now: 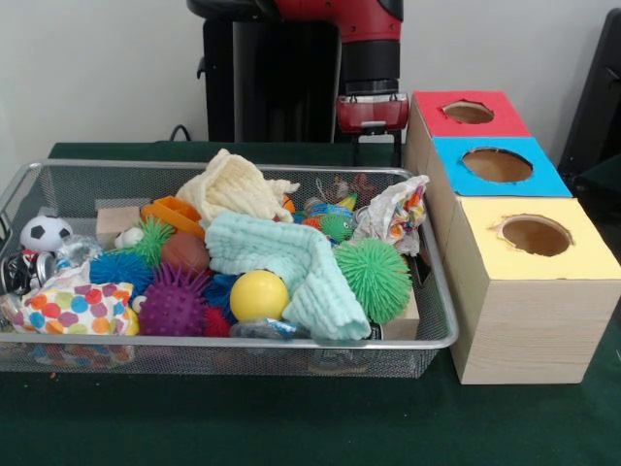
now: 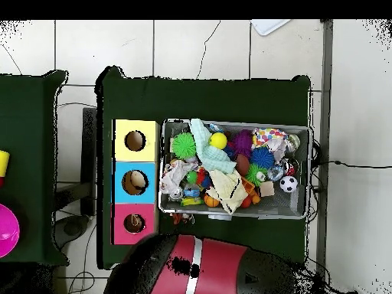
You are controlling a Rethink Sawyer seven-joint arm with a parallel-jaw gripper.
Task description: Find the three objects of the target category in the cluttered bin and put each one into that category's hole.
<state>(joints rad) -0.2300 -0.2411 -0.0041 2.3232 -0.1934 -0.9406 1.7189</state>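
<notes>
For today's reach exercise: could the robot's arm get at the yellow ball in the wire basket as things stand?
Probably yes. The yellow ball lies on top of the clutter with nothing over it, and the cluttered bin is open above. The mint cloth touches one side and may crowd a grasp.

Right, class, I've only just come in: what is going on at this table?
A red and black robot arm reaches down low over the back of the table, holding nothing. Whether its gripper is open or closed cannot be made out. A wire mesh bin sits full of toys and cloths, including spiky balls, a yellow ball and a small football. Beside it stand three wooden boxes with round holes, ringed red, blue and yellow. Sorting does not appear to be under way.
</notes>
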